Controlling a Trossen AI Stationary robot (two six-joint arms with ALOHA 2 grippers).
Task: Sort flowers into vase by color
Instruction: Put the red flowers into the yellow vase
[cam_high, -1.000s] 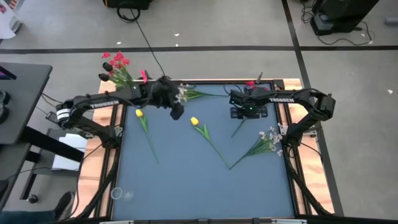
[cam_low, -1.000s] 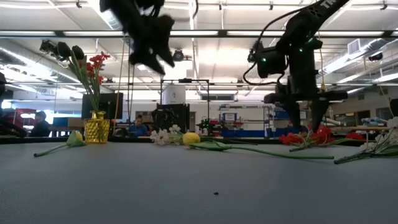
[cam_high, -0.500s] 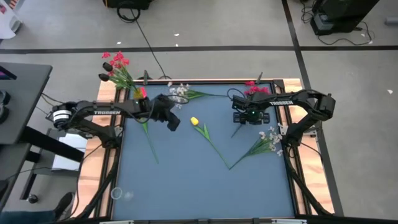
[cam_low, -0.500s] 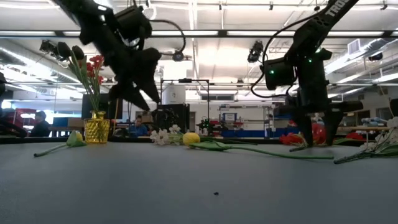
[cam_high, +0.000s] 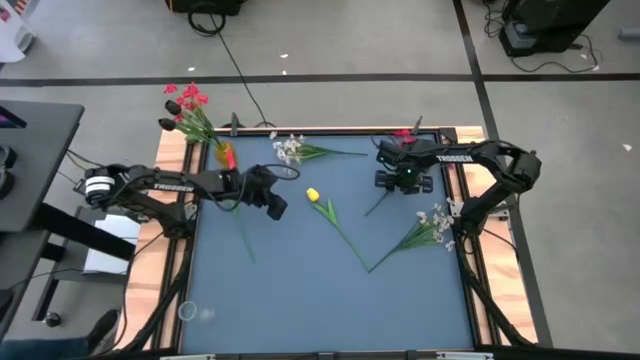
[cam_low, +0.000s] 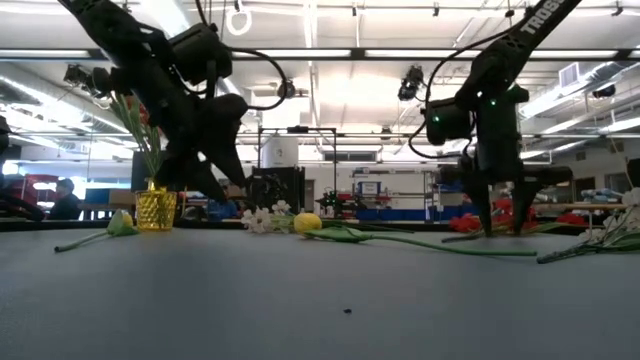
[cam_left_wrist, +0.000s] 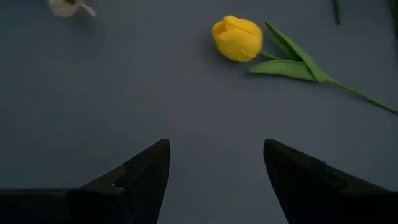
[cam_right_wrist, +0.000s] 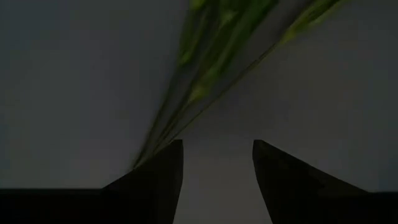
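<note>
My left gripper (cam_left_wrist: 214, 180), jaws apart and empty, had dropped from the vase (cam_low: 155, 210) toward the yellow tulip (cam_left_wrist: 237, 38), while my right gripper (cam_right_wrist: 211, 168), jaws apart, lowered over the red stem (cam_right_wrist: 205, 74), both ready to pick.

Two yellow tulips (cam_high: 313, 195) are counted on the surface (cam_high: 300, 290) (one partly hidden under the left arm), two white sprays (cam_high: 290, 150), one red cluster (cam_high: 403, 133) lying flat, and one vase (cam_high: 224, 155) holding red stems.
</note>
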